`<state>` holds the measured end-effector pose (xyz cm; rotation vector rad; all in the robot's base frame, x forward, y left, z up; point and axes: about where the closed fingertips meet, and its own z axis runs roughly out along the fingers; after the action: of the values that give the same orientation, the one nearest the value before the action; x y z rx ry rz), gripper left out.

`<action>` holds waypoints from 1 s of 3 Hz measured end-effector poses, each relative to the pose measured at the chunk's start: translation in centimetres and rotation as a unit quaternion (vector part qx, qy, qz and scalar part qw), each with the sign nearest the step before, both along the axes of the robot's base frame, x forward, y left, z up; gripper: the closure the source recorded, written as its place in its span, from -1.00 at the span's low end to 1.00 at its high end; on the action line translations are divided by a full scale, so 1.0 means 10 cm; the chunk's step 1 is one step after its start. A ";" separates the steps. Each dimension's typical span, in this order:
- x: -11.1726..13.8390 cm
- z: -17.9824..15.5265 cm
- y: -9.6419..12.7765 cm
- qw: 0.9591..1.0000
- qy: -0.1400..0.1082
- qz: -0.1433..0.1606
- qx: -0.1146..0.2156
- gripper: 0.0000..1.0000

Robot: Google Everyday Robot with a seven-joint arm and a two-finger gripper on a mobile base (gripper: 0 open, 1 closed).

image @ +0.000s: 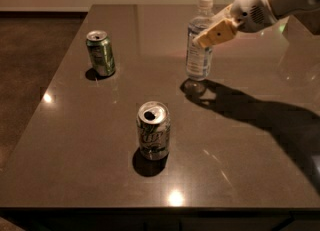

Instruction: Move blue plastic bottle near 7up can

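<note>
My gripper hangs over the far right of the dark glossy counter, jaws closed round the tall clear bluish plastic bottle. The silver-white 7up can stands well apart, nearer me. 1 dark green can stands far left. Brown floor lies beyond.

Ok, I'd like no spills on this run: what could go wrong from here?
1. The gripper grips the tall blue plastic bottle from the side at mid-height. It might tilt or slip during the carry.
2. The 7up can stands upright with its top open. Setting the bottle down too close could knock it over.
3. A green can stands at the far left and could be mistaken for the target.
</note>
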<state>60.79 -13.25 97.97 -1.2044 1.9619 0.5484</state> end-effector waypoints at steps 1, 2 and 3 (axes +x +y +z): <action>-0.38 0.02 0.15 0.999 0.010 0.039 0.029 1.00; -0.67 0.03 0.30 0.995 0.014 0.076 0.057 1.00; -1.05 0.02 0.46 0.990 0.008 0.121 0.074 1.00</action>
<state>50.32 -8.63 98.19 -1.3546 1.7647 0.8160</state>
